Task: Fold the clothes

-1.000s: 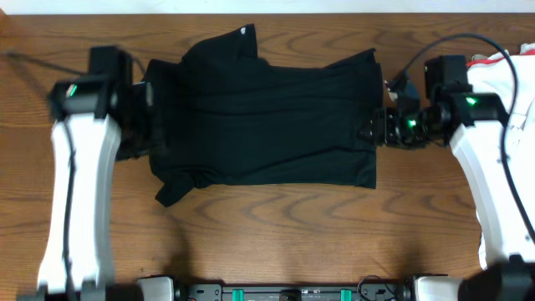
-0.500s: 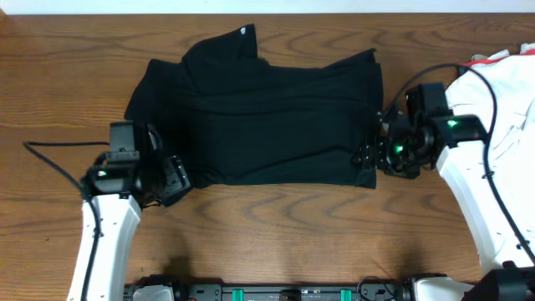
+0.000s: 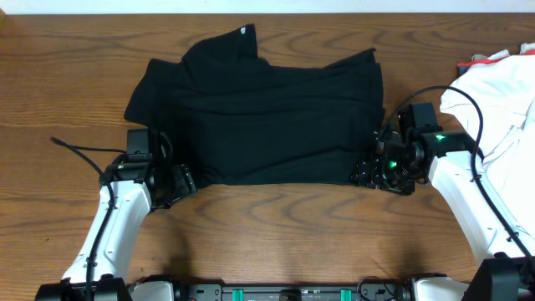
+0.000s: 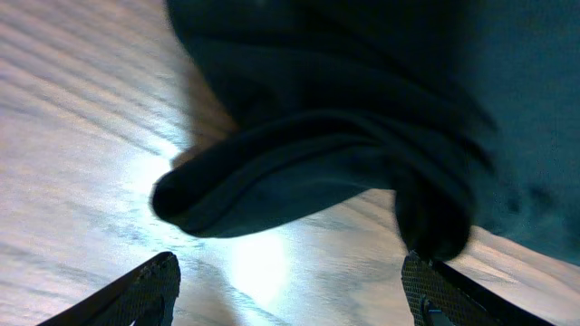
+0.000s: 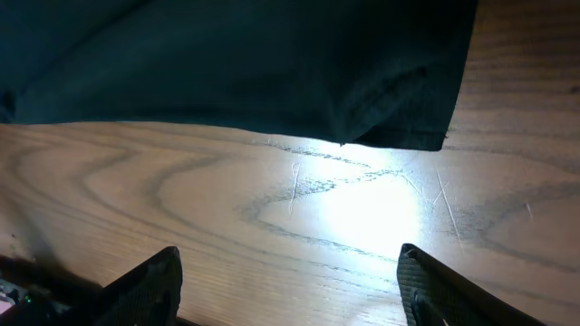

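The black shirt (image 3: 267, 117) lay spread flat across the far middle of the wooden table (image 3: 276, 234), folded into a rough rectangle with its collar end toward the far edge and its near edge running between the two arms. The left gripper (image 3: 178, 178) sat low at the shirt's near left corner, its jaws wide apart and nothing between them. In the left wrist view its fingertips (image 4: 154, 285) stood at the bottom corners of the frame, bare wood showed in the gap, and a bunched, rolled fold of the black cloth lay just ahead of them. Whether the tip on the right of that view touched the drooping fold could not be told. The right gripper (image 3: 365, 172) sat at the shirt's near right corner, likewise spread wide and holding nothing. In the right wrist view its fingertips (image 5: 156, 276) framed brightly lit bare wood, with the shirt's hem and squared corner lying flat just beyond, apart from both tips. A heap of white cloth (image 3: 501, 100) lay at the table's right edge, beyond the right arm and apart from the shirt.
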